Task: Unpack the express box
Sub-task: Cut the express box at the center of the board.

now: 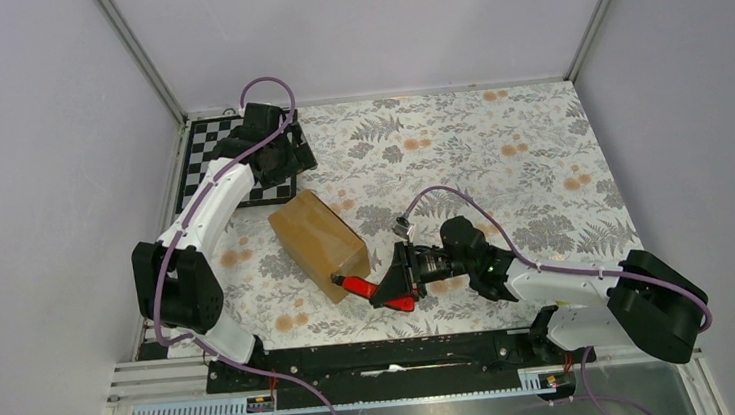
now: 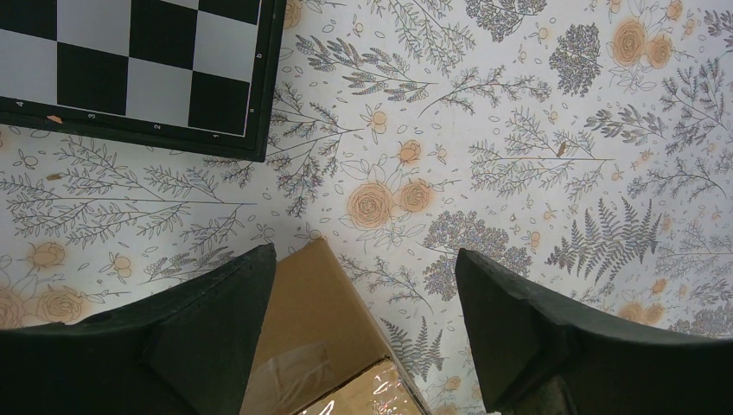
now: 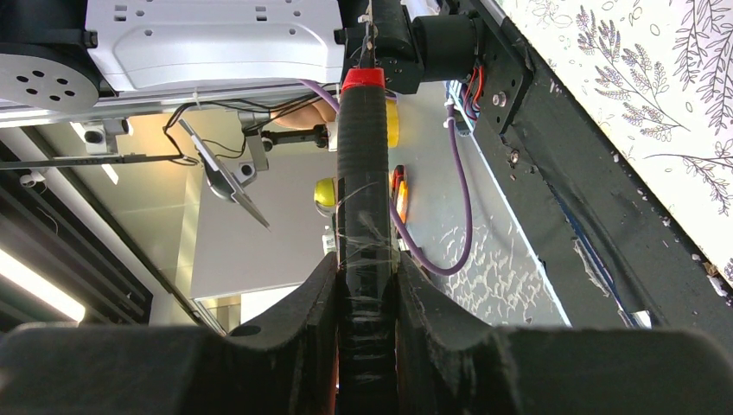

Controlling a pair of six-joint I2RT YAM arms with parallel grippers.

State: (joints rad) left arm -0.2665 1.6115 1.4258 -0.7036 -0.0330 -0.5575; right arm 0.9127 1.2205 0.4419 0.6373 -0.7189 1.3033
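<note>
While the right claw (image 1: 397, 283) clamps a red-handled cutter (image 1: 358, 287) at the express box's (image 1: 318, 240) near end, slitting the tape appears to be the step in hand.
The box lies left of the bench's (image 1: 539, 152) centre, with the left claw (image 2: 363, 277) spread open above its far end. The next move probably calls for a steady draw along the seam.

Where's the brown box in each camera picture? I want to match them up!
Top camera: the box lies slanted, left of the middle.
Left wrist camera: the box pokes in at the bottom edge, left of the middle.
Right wrist camera: not in it.
Shared landmark: the flowery tablecloth shows in all three.
</note>
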